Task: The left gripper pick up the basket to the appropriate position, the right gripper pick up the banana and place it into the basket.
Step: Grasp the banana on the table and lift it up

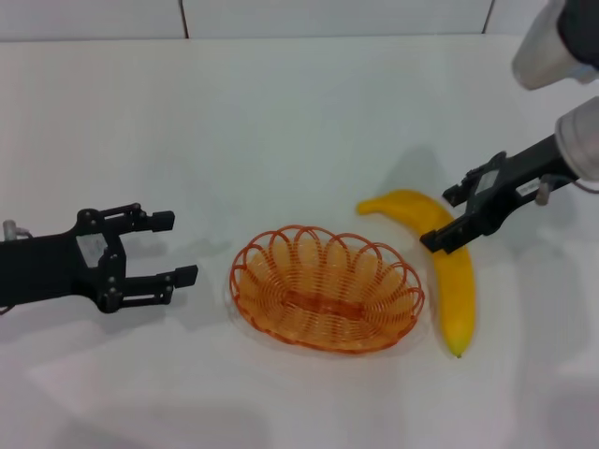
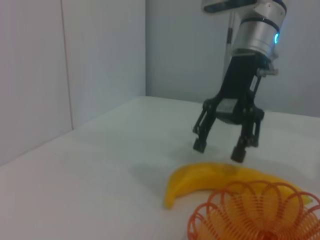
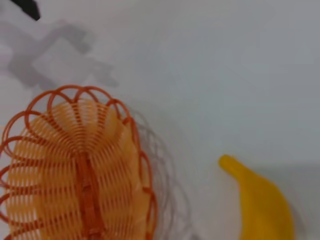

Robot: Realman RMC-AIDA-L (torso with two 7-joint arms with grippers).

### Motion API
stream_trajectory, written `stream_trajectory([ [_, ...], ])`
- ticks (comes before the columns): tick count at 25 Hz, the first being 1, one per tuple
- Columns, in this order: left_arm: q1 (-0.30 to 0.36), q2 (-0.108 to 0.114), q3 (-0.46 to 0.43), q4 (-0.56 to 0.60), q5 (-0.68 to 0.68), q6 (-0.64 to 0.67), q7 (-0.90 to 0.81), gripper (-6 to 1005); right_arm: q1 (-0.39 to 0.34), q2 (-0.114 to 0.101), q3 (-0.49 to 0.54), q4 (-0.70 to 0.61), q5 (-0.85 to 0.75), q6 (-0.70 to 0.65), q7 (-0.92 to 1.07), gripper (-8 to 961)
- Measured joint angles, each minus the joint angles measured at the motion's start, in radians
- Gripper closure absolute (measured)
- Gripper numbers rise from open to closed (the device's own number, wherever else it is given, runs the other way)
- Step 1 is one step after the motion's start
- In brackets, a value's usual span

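Note:
The orange wire basket [image 1: 236, 281] rests on the white table, empty. To its left, a short gap away, my left gripper [image 1: 178, 248] is open and holds nothing. The yellow banana [image 1: 455, 290] lies flat just right of the basket. My right gripper [image 1: 444, 220] hangs open over the banana's upper half. In the left wrist view the right gripper [image 2: 219, 151] has its fingertips just above the banana [image 2: 200, 180], apart from it, with the basket [image 2: 235, 189] in front. The right wrist view shows the basket [image 3: 136, 137] and one end of the banana [image 3: 262, 205].
The white table [image 1: 299, 112] runs back to a pale wall. A black fingertip of the left gripper [image 3: 27, 7] shows at the edge of the right wrist view.

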Motion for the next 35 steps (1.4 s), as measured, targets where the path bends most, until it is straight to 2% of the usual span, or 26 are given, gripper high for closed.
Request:
stream_trajectory([
  [7,-0.007,-0.003,0.0,0.0,0.0,0.0,0.0,198,0.031,0.002,-0.044,0.099,0.001,0.055,0.005,74],
  [22,0.002,-0.002,0.0,0.0,0.0,0.0,0.003,197,0.025,-0.004,-0.037,0.092,0.001,0.058,0.008,82],
  [35,-0.001,-0.001,0.0,0.0,0.0,0.0,0.0,197,0.031,0.001,-0.047,0.137,-0.005,0.084,0.01,89],
])
